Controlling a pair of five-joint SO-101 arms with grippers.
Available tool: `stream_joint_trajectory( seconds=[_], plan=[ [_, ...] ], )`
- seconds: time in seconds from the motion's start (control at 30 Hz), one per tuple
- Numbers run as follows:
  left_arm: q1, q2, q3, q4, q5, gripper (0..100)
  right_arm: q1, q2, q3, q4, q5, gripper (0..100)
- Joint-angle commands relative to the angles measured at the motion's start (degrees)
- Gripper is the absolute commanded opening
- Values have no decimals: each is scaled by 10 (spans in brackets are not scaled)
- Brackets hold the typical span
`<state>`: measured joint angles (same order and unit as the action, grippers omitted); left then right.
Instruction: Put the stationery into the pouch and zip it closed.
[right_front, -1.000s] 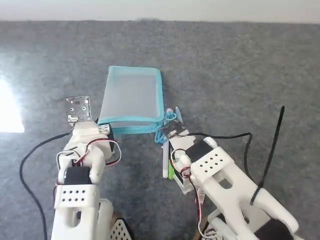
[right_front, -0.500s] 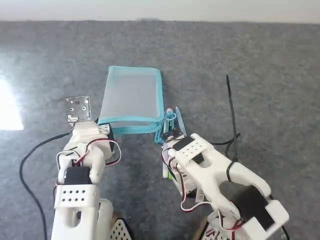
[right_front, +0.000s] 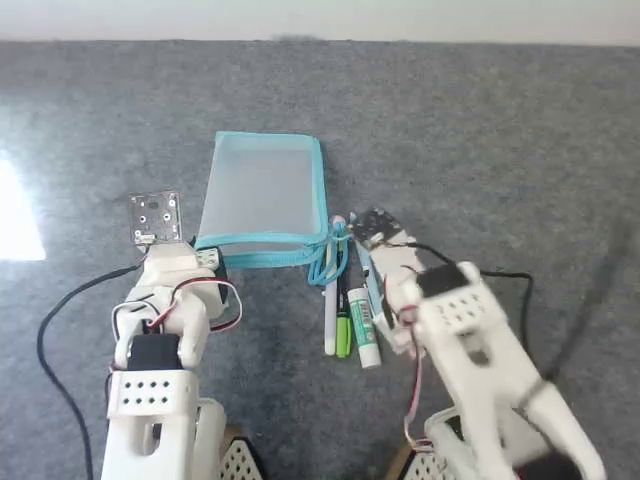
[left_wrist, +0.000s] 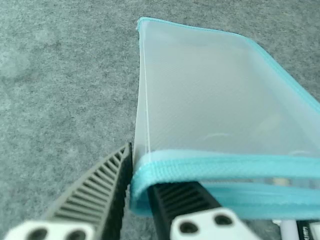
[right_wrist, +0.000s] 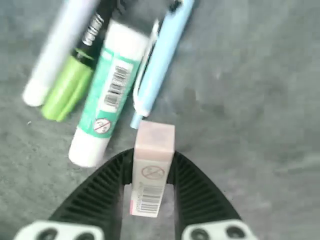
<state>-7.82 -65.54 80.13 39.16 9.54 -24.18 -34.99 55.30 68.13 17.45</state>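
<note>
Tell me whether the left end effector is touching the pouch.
Touching. The left wrist view shows the left end effector clamped on the teal zipper edge of the pouch, a finger on each side.

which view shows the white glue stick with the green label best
The right wrist view: the white glue stick with a green label lies whole and close, between a green marker and a light blue pen. The high view has it from farther off, beside the right arm. The left wrist view faces the translucent teal-edged pouch.

Pens (right_front: 330, 320) and glue stick (right_front: 365, 330) side by side on table (right_front: 500, 130), right of pouch (right_front: 262, 190).
</note>
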Motion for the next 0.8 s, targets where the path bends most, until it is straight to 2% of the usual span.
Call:
stream_joint_trajectory(
  seconds=[0.0,0.1,0.2,0.43,0.57,0.67,0.77],
  plan=[
    [-3,-5,-12,-14,4,13,12,-137,-32,62,54,7],
    [-2,-5,-12,-14,4,13,32,-155,-87,93,54,7],
    [-2,-5,-10,-14,4,13,41,-100,-130,89,76,7],
    [-4,-7,-9,0,4,13,51,123,-169,-75,85,28],
    [-6,-9,-9,7,4,13,51,206,-178,-116,82,212],
    [-3,-8,-9,6,4,13,51,215,-178,-105,85,361],
    [-3,-7,-9,6,4,13,51,205,-174,-85,81,391]
  ],
)
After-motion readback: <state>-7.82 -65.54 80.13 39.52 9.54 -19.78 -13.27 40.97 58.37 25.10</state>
